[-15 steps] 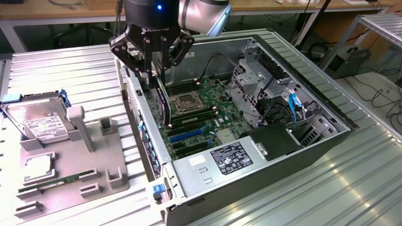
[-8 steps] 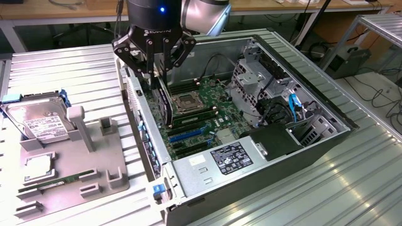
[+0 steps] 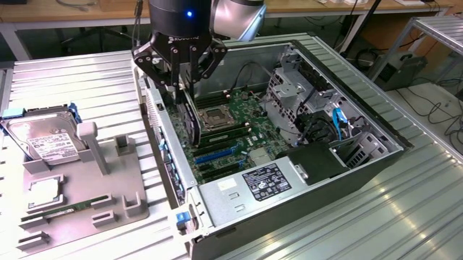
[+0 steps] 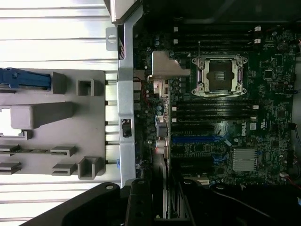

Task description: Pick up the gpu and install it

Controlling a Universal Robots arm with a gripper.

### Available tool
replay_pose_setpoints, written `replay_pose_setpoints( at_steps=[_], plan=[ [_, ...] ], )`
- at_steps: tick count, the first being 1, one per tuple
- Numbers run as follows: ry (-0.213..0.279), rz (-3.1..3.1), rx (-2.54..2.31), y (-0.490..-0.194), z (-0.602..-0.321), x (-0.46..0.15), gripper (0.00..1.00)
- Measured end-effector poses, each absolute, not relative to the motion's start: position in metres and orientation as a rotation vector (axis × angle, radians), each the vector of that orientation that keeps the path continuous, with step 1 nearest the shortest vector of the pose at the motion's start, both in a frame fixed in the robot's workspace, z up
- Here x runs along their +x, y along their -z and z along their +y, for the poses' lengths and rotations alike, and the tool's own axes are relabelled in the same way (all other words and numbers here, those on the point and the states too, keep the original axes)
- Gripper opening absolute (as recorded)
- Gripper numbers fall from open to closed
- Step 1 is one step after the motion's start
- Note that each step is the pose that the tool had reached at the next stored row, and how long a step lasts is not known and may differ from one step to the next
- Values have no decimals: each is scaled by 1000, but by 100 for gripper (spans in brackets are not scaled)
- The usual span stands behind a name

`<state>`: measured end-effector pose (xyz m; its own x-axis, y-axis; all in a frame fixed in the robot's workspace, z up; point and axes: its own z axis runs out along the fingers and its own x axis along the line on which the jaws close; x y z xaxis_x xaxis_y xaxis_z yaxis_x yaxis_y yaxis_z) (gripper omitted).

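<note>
Seemingly stiff, light and fragile, the gpu [image 3: 190,116] hangs edge-on in the exterior view, its thin black card pinched at the top edge by the gripper [image 3: 178,85], just above the motherboard [image 3: 231,130] inside the metal computer case [image 3: 361,103]. From the wrist view, its silver bracket [image 4: 168,66] sits beside the square CPU socket [image 4: 219,75].

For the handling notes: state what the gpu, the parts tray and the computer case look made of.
gpu: dark circuit board, apparently laminate, matte face.
Parts tray: grey plastic by the look, matte, moulded posts.
Computer case: bare sheet metal, dull silver, folded edges.
</note>
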<state>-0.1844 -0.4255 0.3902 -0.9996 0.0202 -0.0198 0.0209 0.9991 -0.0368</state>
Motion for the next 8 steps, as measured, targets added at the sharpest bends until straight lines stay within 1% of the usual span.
replay_pose_setpoints(
  at_steps=[8],
  plan=[
    [58, 3121, 32, -387, -426, -182, 27]
  ],
)
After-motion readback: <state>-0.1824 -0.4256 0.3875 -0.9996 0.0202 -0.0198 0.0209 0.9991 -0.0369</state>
